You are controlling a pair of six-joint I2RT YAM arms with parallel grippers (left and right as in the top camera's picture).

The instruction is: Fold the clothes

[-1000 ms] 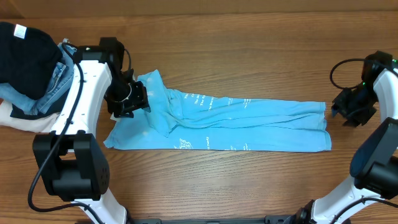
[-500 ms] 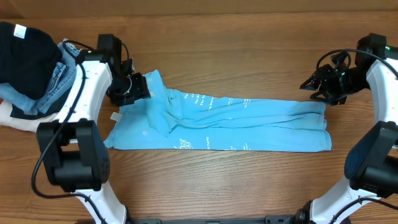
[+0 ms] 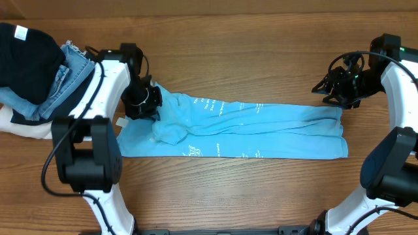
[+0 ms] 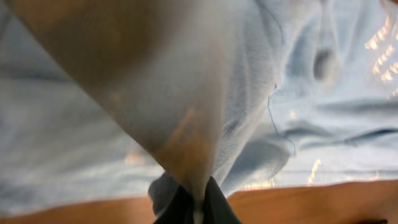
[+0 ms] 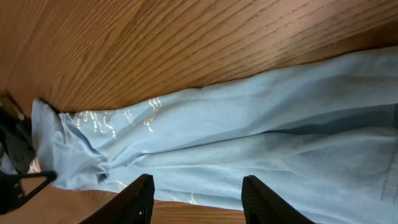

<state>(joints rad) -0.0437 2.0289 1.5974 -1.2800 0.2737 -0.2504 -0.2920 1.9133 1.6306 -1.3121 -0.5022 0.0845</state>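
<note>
Our left claw (image 3: pixel 144 104) pinches the left end of the shirt (image 3: pixel 261 127), which lies stretched across the middle of the table (image 3: pixel 228 39). Our right claw (image 5: pixel 198 193) hangs spread over the right end. We should pinch there too, then lift evenly.

The T-shirt (image 3: pixel 261 130) is light sky-blue with lines of small white print running along it, shading greyer in its folds, and the table (image 3: pixel 261 46) under it is warm brown wood with a darker streaky grain. At the left edge are a black garment (image 3: pixel 26 59) with a small white label, faded blue denim (image 3: pixel 65 75) with a frayed pale hem, and a cream cloth (image 3: pixel 19 124). The arms (image 3: pixel 98 85) are white with black joints, and the left gripper (image 4: pixel 197 208) and right gripper (image 5: pixel 199 199) are black
</note>
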